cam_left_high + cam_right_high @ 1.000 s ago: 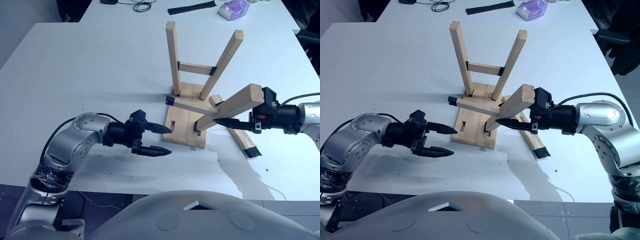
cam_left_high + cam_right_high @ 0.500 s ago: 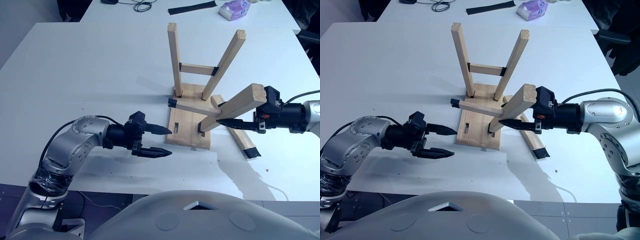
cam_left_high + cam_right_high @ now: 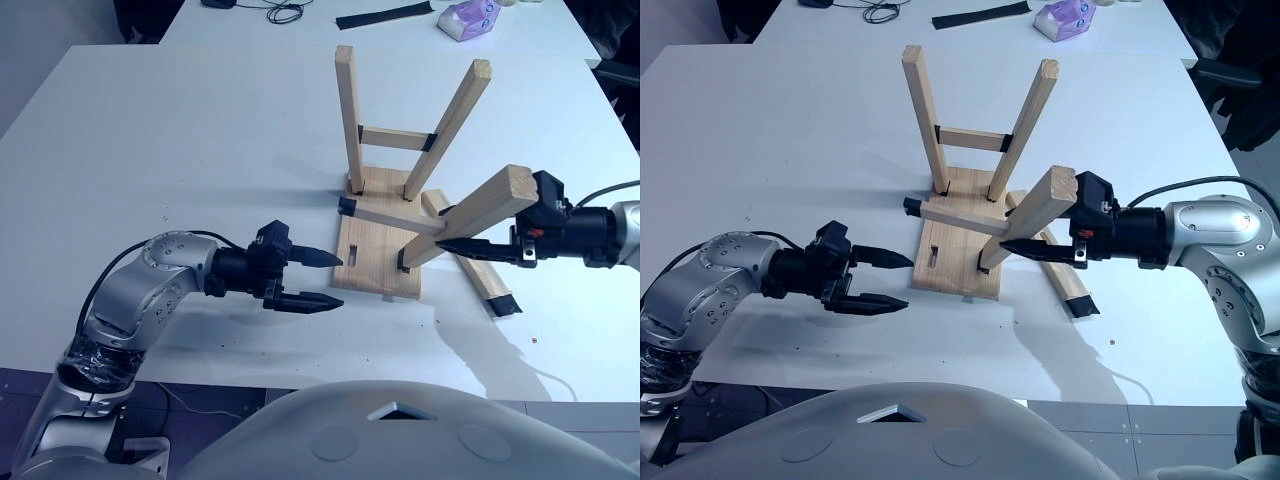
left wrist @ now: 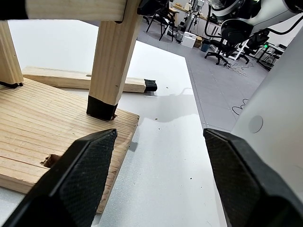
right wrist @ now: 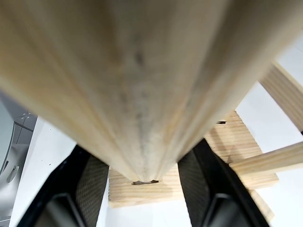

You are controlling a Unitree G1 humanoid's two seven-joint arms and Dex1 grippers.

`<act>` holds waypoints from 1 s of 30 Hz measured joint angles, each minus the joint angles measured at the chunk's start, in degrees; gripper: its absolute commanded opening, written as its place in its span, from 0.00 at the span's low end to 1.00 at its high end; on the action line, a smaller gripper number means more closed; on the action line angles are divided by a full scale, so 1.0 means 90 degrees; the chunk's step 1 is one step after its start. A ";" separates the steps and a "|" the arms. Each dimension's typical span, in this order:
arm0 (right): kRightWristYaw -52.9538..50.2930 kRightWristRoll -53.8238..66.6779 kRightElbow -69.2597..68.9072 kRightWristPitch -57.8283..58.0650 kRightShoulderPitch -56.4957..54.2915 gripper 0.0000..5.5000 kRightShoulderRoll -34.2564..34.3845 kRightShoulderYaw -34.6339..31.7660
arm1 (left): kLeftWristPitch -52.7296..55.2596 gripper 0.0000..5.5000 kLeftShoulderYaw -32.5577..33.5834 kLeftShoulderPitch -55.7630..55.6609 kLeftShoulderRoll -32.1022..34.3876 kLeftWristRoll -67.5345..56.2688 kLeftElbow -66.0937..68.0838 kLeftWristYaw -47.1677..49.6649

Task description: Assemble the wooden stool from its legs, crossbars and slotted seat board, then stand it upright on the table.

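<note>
A pale wooden slotted seat board (image 3: 372, 250) lies flat on the white table (image 3: 180, 150), with two upright wooden legs (image 3: 347, 115) joined by a short wooden crossbar (image 3: 392, 138) standing at its far end. The right gripper (image 3: 455, 232) has its black fingers (image 5: 92, 182) clamped on either side of a tilted wooden leg (image 3: 482, 204), whose black-capped foot rests on the board's near right corner. The left gripper (image 3: 338, 279) hovers just beside the board's near left edge with its fingers apart, and a loose wooden leg (image 3: 487, 280) lies on the table to the board's right.
</note>
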 measured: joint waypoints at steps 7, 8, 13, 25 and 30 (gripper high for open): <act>0.0136 -0.0098 0.0096 -0.0130 0.0010 0.37 -0.0009 0.0001 | 0.0046 0.62 0.0003 0.0000 -0.0004 -0.0002 -0.0019 0.0028; 0.0150 -0.0105 0.0099 -0.0156 0.0023 0.37 -0.0012 0.0001 | 0.0046 0.62 0.0009 0.0004 -0.0004 -0.0003 -0.0024 0.0028; 0.0220 -0.0190 0.0147 -0.0252 0.0102 0.37 -0.0120 0.0011 | 0.0047 0.62 0.0032 0.0039 -0.0005 -0.0014 -0.0051 0.0039; 0.0205 -0.0239 0.0098 -0.0316 0.0130 0.37 -0.0189 0.0072 | 0.0083 0.62 0.0066 0.0066 -0.0019 -0.0075 -0.0094 0.0125; 0.0132 -0.0539 0.0196 -0.0466 0.0045 0.37 -0.0128 0.0555 | 0.0096 0.62 0.0054 0.0041 -0.0018 -0.0075 -0.0085 0.0114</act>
